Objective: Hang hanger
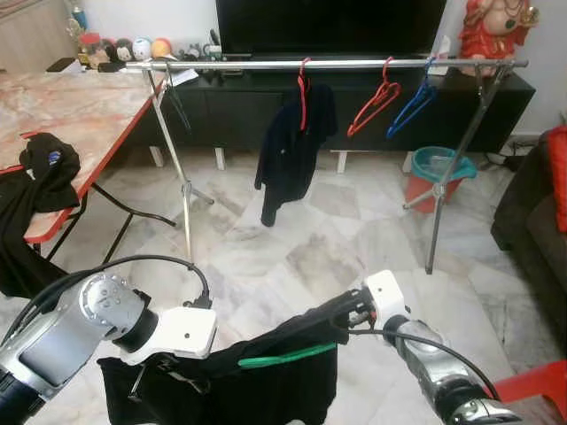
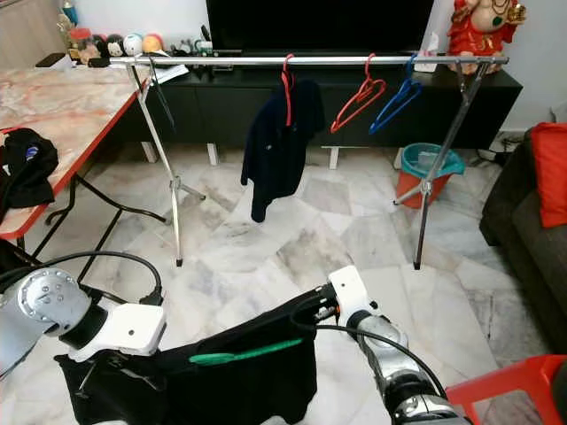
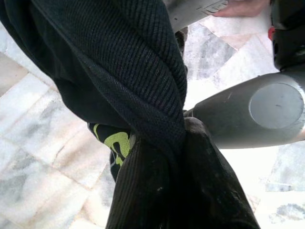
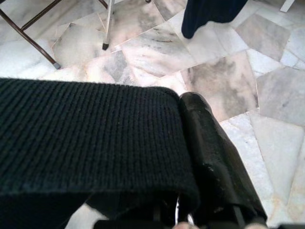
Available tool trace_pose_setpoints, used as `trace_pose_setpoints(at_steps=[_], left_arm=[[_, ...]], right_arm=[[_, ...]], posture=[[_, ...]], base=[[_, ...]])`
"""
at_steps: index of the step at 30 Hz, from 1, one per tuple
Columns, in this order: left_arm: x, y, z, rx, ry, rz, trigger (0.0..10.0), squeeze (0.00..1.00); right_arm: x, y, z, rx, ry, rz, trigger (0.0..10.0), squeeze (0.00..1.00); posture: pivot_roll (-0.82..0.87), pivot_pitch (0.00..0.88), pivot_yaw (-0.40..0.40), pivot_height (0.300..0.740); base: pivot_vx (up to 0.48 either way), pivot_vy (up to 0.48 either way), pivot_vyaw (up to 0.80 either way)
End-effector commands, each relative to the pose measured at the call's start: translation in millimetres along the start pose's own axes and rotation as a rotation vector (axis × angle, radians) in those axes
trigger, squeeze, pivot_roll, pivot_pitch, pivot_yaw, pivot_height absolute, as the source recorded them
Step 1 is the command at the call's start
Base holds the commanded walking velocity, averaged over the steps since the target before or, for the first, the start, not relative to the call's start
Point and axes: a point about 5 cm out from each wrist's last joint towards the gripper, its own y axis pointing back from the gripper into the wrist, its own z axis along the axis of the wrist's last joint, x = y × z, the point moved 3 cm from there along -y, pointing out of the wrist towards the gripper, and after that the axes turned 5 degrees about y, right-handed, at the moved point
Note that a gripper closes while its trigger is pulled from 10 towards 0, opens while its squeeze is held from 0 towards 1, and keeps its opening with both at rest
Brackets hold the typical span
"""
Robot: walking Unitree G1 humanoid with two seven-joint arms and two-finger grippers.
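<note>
A black garment (image 1: 257,390) with a green hanger (image 1: 285,356) inside it hangs stretched between my two grippers, low over the floor. My left gripper (image 3: 181,129) is shut on a bunched end of the cloth at the left. My right gripper (image 1: 330,320) is shut on the garment's upper right edge, with the knit cloth lying against a black finger (image 4: 209,143). Ahead stands a silver clothes rail (image 1: 337,64). On it hang a dark shirt (image 1: 292,142) on a red hanger, an empty red hanger (image 1: 372,102) and an empty blue hanger (image 1: 412,104).
A marble-topped table with a red edge (image 1: 97,133) stands at the left, with black clothes (image 1: 40,173) on it. A teal and red bucket (image 1: 438,173) sits by the rail's right leg. A dark sofa (image 1: 536,212) and a red chair (image 1: 532,390) are at the right.
</note>
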Motion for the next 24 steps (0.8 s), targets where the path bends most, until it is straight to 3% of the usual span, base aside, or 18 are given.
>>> trace_pose_setpoints(at_steps=[1, 7, 10, 15, 20, 23, 24], left_arm=[[-1.3, -0.6, -3.5, 0.036, -0.014, -0.014, 10.0, 0.00], [8.5, -5.1, -11.5, 0.095, -0.004, 0.053, 10.0, 0.00], [21.6, -8.8, -16.1, 0.114, 0.022, 0.152, 10.0, 0.00], [37.6, -8.3, -12.9, 0.068, 0.063, 0.277, 10.0, 0.00], [38.1, -10.0, -14.4, 0.068, 0.112, 0.289, 10.0, 0.00], [34.8, -12.6, -8.9, 0.028, 0.060, 0.260, 10.0, 0.00], [31.1, -11.5, -4.2, -0.018, 0.041, 0.233, 10.0, 0.00]], right_arm=[[-14.2, 0.6, 12.1, -0.039, -0.007, -0.055, 0.0, 0.00], [-11.9, -0.9, 15.5, -0.054, -0.013, -0.045, 0.0, 0.00], [-10.6, -1.5, 17.1, -0.059, -0.015, -0.033, 0.0, 0.00], [-8.2, -0.7, 12.2, -0.042, -0.014, -0.016, 0.0, 0.00], [-4.5, -0.1, 6.7, -0.022, -0.015, 0.007, 0.0, 0.00], [-2.6, -0.6, 5.3, -0.013, -0.019, 0.012, 0.0, 0.00], [-1.5, -1.1, 4.1, -0.004, -0.019, 0.012, 5.4, 0.00]], posture=[[0.05, 0.000, -0.007, 0.740], [0.05, 0.000, -0.006, 0.740], [0.05, 0.000, -0.004, 0.740], [0.05, 0.000, -0.007, 0.740], [0.05, 0.000, -0.007, 0.740], [0.05, 0.000, -0.006, 0.740], [0.05, 0.000, -0.006, 0.740]], base=[[0.000, 0.000, 0.00], [0.000, 0.000, 0.00], [0.000, 0.000, 0.00], [0.000, 0.000, 0.00], [0.000, 0.000, 0.00], [0.000, 0.000, 0.00], [0.000, 0.000, 0.00]])
